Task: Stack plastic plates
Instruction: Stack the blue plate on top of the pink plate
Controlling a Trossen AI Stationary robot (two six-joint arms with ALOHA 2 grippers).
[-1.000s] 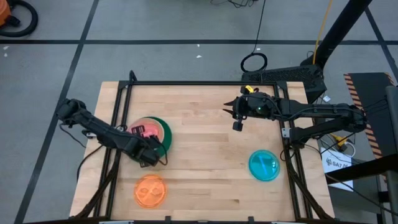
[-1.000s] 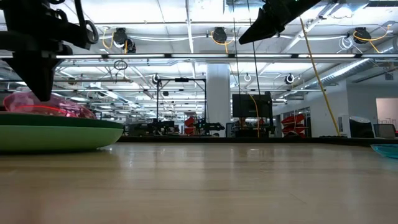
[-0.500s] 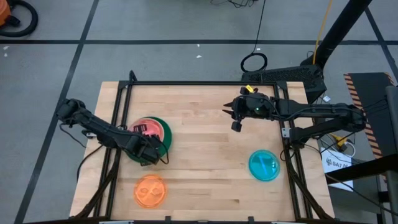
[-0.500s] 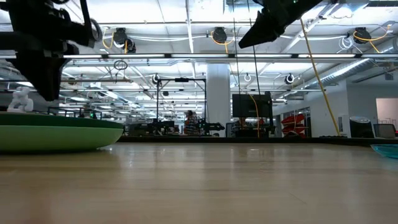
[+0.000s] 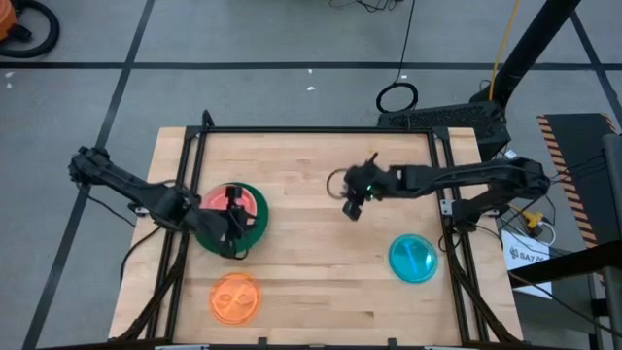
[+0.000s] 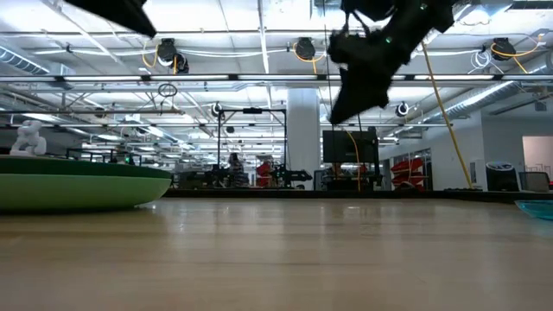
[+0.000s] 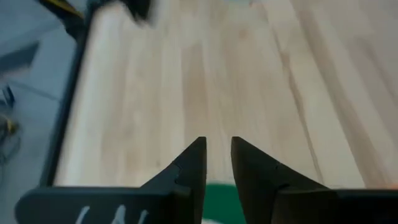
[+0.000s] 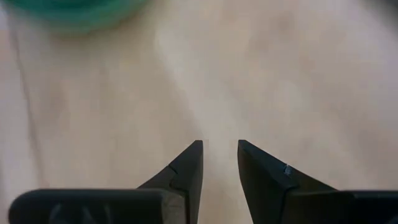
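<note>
A stack of plates [image 5: 248, 216] rests on the left half of the table: a red-pink plate [image 5: 225, 201] on a dark green one. In the low view the stack [image 6: 78, 186] shows a dark green rim over a light green body. My left gripper [image 5: 231, 233] hovers over the stack's right side, narrowly open and empty [image 7: 217, 155]. My right gripper [image 5: 351, 197] hangs above the table's middle, narrowly open and empty [image 8: 219, 155]. An orange plate [image 5: 234, 297] lies flat near the near-left corner. A blue plate [image 5: 413, 259] lies flat on the right.
Bare wood lies between the stack and the blue plate. A black metal frame [image 5: 311, 129] borders the table's far edge and sides. In the low view the blue plate's rim [image 6: 536, 206] shows at the right edge, and my right gripper [image 6: 359, 82] hangs well above the table.
The red-pink plate, tilted above the green stack a second ago, now lies flat on it. My left gripper has risen to the top edge of the low view. My right gripper has moved toward the table's left and near edges, and has come lower.
</note>
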